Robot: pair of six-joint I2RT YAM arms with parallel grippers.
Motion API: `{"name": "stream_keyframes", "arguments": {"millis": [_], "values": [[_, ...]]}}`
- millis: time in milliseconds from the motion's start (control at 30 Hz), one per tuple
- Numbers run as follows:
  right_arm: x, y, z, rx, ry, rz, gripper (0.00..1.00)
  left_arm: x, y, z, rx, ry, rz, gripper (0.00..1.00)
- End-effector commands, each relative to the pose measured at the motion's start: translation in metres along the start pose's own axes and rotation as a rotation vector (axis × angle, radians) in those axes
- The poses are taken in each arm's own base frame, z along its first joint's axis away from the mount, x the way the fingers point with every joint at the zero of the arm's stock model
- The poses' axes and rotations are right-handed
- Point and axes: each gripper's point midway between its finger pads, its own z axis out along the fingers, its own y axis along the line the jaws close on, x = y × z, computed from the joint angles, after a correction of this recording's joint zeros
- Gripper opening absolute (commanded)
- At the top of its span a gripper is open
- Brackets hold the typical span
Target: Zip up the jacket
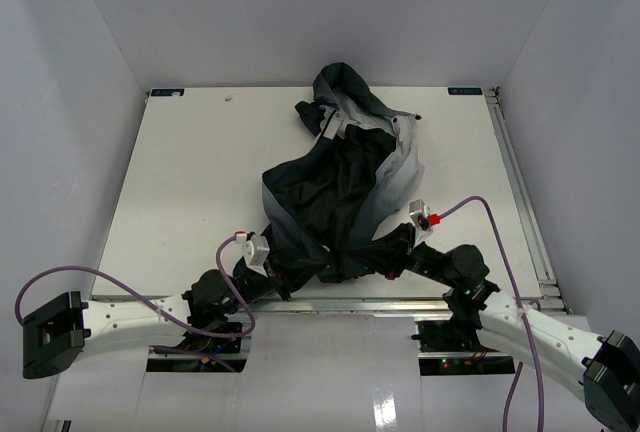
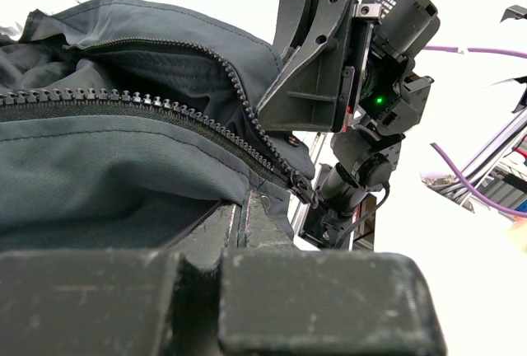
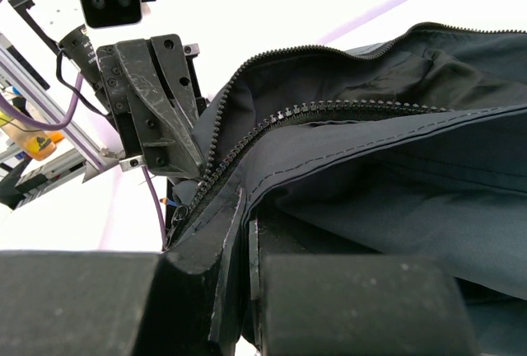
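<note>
The jacket (image 1: 340, 187), dark navy with light grey panels, lies crumpled mid-table with its hood at the far end. Its zipper (image 2: 165, 109) is open, and the two rows of teeth meet only at the bottom end (image 2: 303, 185) by the hem. My left gripper (image 1: 275, 277) is shut on the hem fabric on one side of the zipper (image 2: 239, 216). My right gripper (image 1: 378, 252) is shut on the hem on the other side (image 3: 251, 224). The grippers face each other closely. The zipper also shows open in the right wrist view (image 3: 272, 121).
The white table (image 1: 190, 182) is boxed in by white walls. A metal rail (image 1: 520, 192) runs along its right side and another along the near edge. Purple cables (image 1: 490, 217) loop from both arms. A yellow object (image 3: 33, 140) sits beyond the table edge.
</note>
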Motion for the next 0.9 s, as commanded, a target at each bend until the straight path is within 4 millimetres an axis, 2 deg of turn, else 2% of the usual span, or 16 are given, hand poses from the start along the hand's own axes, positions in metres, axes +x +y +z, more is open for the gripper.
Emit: {"name": "stream_keyframes", "arguments": {"millis": [0,433,567,867], "values": [[-0.017,0.007,0.002,-0.025,-0.046,-0.027,0.08,0.058,0.023,-0.037,-0.035,0.129,0.016,0.00],[-0.016,0.005,0.003,-0.018,-0.041,-0.021,0.08,0.057,0.012,-0.039,0.034,0.122,0.026,0.00],[-0.015,0.004,0.004,-0.014,-0.036,-0.020,0.08,0.057,0.003,-0.041,0.086,0.127,0.029,0.00],[-0.020,0.005,0.005,-0.013,-0.039,-0.025,0.08,0.065,0.005,-0.038,0.074,0.173,0.031,0.00]]}}
